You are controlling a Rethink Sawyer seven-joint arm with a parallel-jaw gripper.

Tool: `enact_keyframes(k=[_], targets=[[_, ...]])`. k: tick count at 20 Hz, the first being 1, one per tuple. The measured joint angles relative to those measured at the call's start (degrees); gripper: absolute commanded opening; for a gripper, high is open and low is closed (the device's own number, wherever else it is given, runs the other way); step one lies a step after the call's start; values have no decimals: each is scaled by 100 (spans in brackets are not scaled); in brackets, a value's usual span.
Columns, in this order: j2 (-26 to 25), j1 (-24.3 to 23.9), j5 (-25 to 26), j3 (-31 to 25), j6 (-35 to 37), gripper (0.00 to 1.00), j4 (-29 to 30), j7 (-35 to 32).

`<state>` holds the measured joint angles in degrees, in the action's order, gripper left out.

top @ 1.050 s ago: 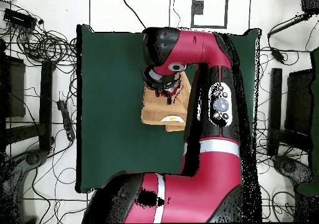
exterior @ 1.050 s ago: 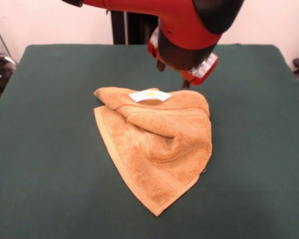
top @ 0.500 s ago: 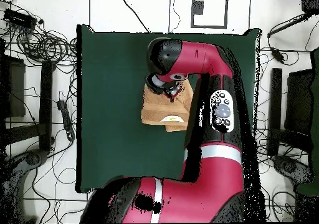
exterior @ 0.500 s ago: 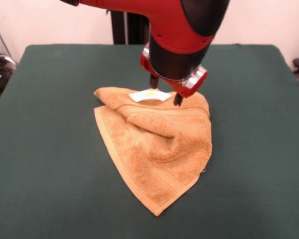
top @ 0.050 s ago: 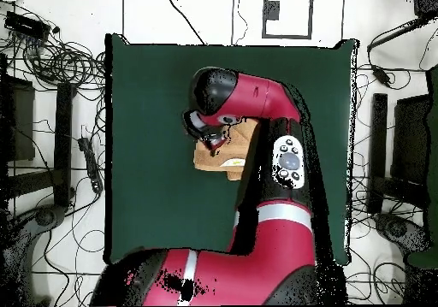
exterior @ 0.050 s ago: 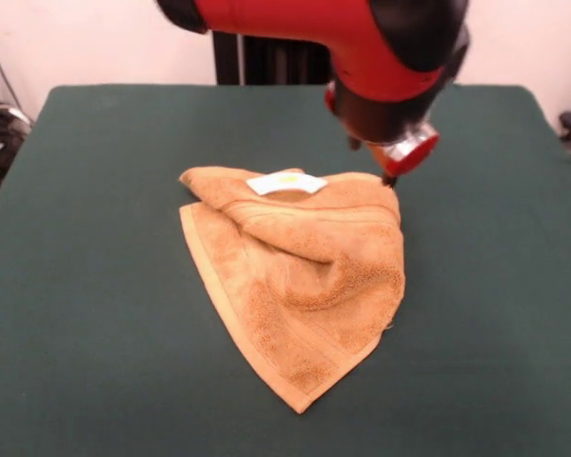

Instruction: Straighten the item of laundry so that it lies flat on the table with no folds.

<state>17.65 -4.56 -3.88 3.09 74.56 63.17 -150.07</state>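
Towel (exterior @ 0.050 s ago: 300, 276) work is barely begun, as far as the pictures show. It lies near the middle of the green surface (exterior @ 0.050 s ago: 95, 362), bunched into a rough triangle: the far part is folded over itself with the white label (exterior @ 0.050 s ago: 285, 183) on top, a thick ridge runs across the middle, and one corner points toward the near edge. Nothing is spread flat yet, so all the unfolding is left.

The gripper (exterior @ 0.050 s ago: 373, 162) hangs just above the towel's far right corner, with one dark tip close to or touching the cloth; I cannot tell which. It has nothing lifted. The wrist housing hides most of it, so I cannot tell how wide it is.

From above, the arm (top @ 0.050 s ago: 257, 98) covers most of the towel (top @ 0.050 s ago: 210, 158), leaving only one side showing.

By my judgement, the next need is a grip on that corner and a pull outward to open the top fold.
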Motion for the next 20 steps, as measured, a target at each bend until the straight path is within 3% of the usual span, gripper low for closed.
enact_keyframes(k=[3,7,12,20], targets=[[2,188,-116,85,-303,100,252,-423],[-14,313,-29,124,-930,100,412,-486],[-66,358,405,255,-2043,100,426,-486],[-22,324,608,402,-2280,100,449,-486]])
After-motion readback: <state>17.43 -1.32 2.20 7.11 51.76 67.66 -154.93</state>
